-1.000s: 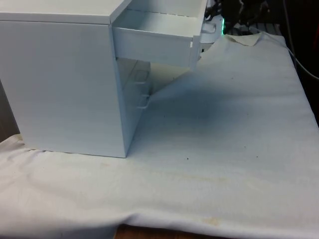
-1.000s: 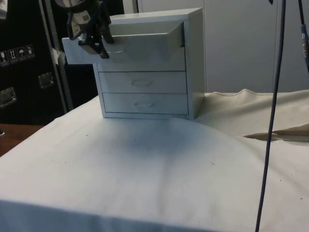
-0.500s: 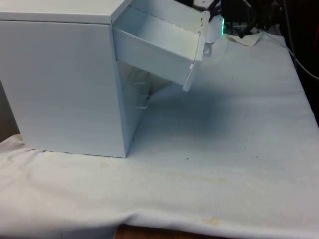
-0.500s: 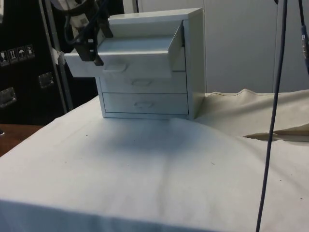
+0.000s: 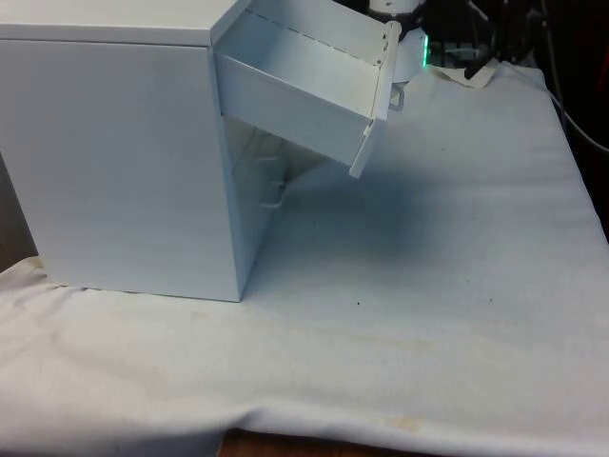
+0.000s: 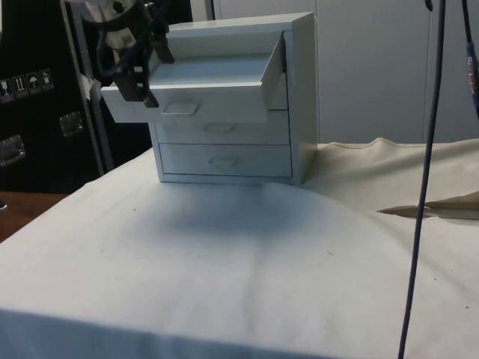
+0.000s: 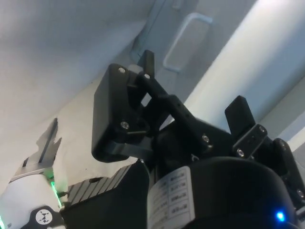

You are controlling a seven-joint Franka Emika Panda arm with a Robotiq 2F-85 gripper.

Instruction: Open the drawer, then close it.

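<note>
Top drawer [image 6: 196, 88] pulled far out of the chest of drawers [image 5: 124, 152], front sagging toward the table [image 5: 428, 286], back end only just caught in the frame. Looks like light, stiff sheet metal: will bind if pushed askew. Best hold: small loop handle [image 6: 179, 109] mid-front, or flat push on the front panel. Gripper [image 6: 142, 78] at the front's outer corner; can't tell jaws' state.

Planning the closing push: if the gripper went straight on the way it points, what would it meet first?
Most likely the top drawer's tilted front panel: the gripper sits at its outer edge, aimed at it. Depth is hard to judge.
</note>
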